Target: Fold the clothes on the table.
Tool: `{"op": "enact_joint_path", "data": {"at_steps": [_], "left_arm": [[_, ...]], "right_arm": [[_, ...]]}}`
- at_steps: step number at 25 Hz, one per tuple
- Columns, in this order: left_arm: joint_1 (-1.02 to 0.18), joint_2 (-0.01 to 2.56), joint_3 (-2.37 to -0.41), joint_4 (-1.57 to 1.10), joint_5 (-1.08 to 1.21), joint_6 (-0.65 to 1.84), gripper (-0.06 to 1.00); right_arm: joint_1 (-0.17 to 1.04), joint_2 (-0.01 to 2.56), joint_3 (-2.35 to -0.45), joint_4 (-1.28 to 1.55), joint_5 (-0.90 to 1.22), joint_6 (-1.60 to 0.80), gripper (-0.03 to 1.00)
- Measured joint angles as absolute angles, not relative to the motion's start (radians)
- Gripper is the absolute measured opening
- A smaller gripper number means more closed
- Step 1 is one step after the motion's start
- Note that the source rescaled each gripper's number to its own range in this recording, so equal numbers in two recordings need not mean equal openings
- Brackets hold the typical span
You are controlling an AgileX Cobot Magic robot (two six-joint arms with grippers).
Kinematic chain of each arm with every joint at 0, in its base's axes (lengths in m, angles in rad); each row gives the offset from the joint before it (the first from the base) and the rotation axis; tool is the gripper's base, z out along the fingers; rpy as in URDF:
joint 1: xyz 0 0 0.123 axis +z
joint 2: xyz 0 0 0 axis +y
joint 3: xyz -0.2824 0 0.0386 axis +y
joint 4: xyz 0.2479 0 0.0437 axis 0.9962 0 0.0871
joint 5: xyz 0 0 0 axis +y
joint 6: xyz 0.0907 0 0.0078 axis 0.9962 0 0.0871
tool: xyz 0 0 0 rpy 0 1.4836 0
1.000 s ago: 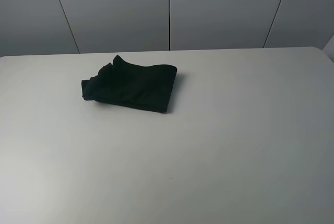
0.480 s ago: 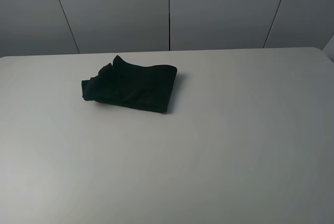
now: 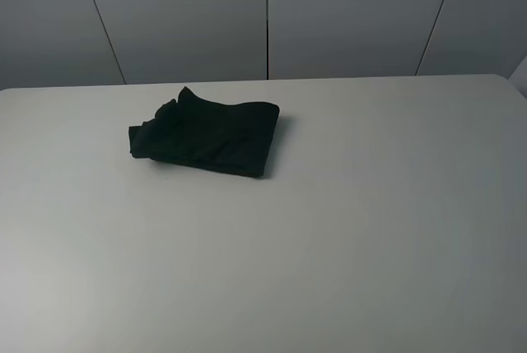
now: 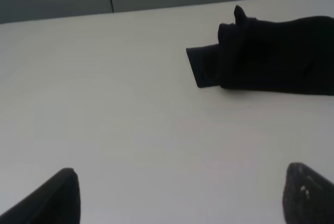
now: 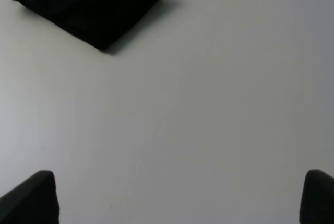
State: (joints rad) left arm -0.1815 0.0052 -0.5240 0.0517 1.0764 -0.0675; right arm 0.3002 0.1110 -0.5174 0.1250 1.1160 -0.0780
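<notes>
Left gripper (image 4: 177,195) first: fingers spread wide, nothing between them, only the two dark tips showing at the edge of its wrist view over bare table (image 4: 104,104). Right gripper (image 5: 180,198), same story, splayed apart and empty, just the tips in shot. Neither arm appears in the high view at all; both are pulled back off the work.

Out from there to the black T-shirt (image 3: 206,137): it lies as a compact folded bundle toward 11 o'clock of the high view, near the far edge of the table. Nothing on the table has shifted over the last second; the bundle sits exactly where it was, same outline, and the arms stay clear. My read is that the folding is finished but the arms are still moving.

Hard to make out: the fabric is uniformly dark, so no print or label shows. A loose flap (image 4: 203,67) pokes out at the bundle's 9 o'clock end, so that side looks less tidy. Each wrist view cuts part of the shirt off.
</notes>
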Motion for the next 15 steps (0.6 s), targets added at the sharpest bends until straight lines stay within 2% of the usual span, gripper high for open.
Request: {"op": "enact_joint_path", "data": {"at_steps": [12,15], "left_arm": [[-0.182,0.0,-0.515,0.054,1.082,-0.069,1.0],[-0.174,0.0,-0.515,0.05,1.082,-0.069,1.0]], "right_arm": [[0.298,0.095,-0.513,0.13,1.096,-0.072,1.0],[0.26,0.048,-0.513,0.135,1.096,-0.072,1.0]]}}
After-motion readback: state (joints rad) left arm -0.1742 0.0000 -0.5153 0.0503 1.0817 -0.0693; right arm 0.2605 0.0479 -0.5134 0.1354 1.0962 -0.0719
